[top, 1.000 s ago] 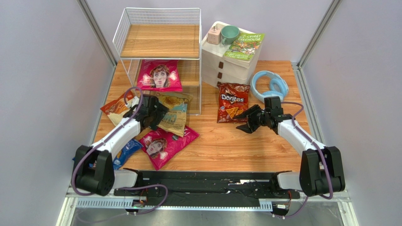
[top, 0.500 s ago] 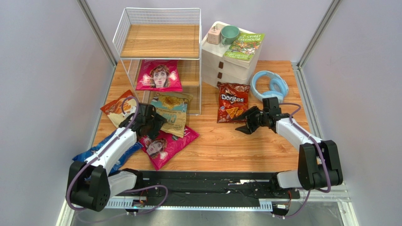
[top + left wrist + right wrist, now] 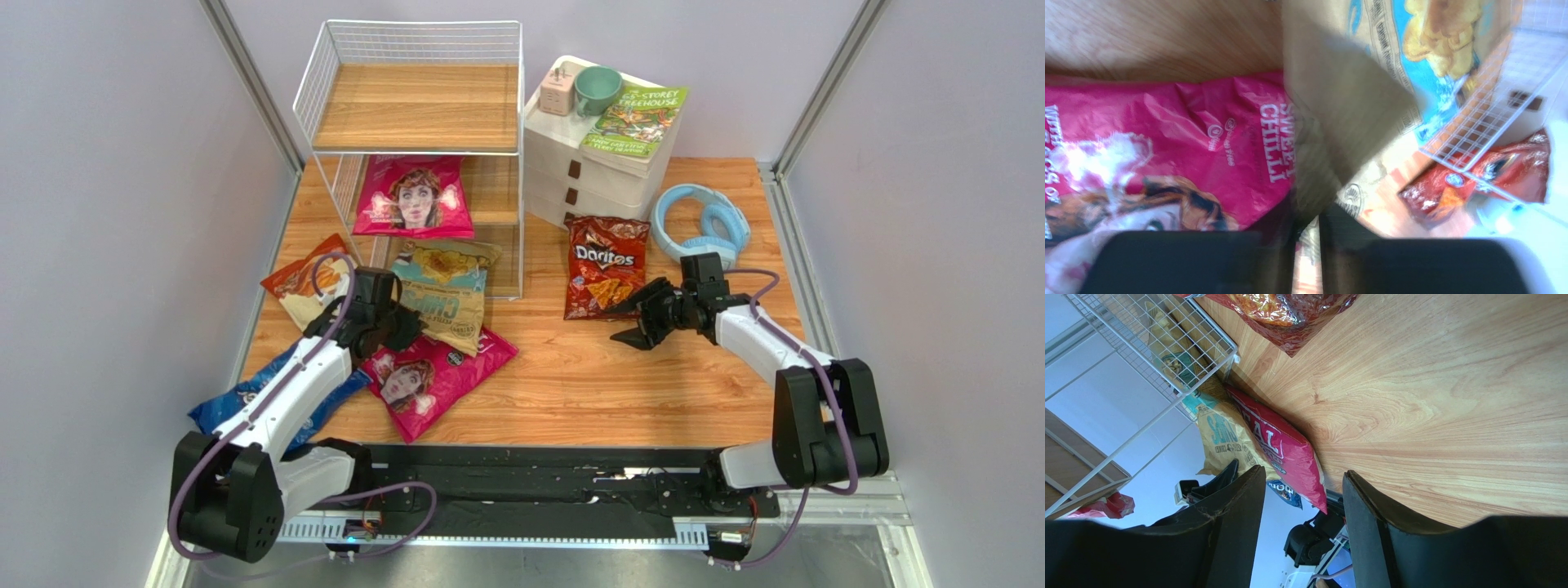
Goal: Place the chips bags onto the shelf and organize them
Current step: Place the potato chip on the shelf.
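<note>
Left claw (image 3: 1307, 223) is narrow, pinching the tan bag (image 3: 444, 300) by its near corner. Pink bag (image 3: 436, 374) lies just under the claw, orange bag (image 3: 298, 279) to its left, and blue bag (image 3: 233, 402) back along the arm. Right claw (image 3: 632, 316) is wide and empty, red bag (image 3: 605, 263) just ahead of it on the surface (image 3: 589, 380). Beyond the left claw, the shelf (image 3: 417, 110) holds only one shelved pink bag (image 3: 415, 196), so five are left.
</note>
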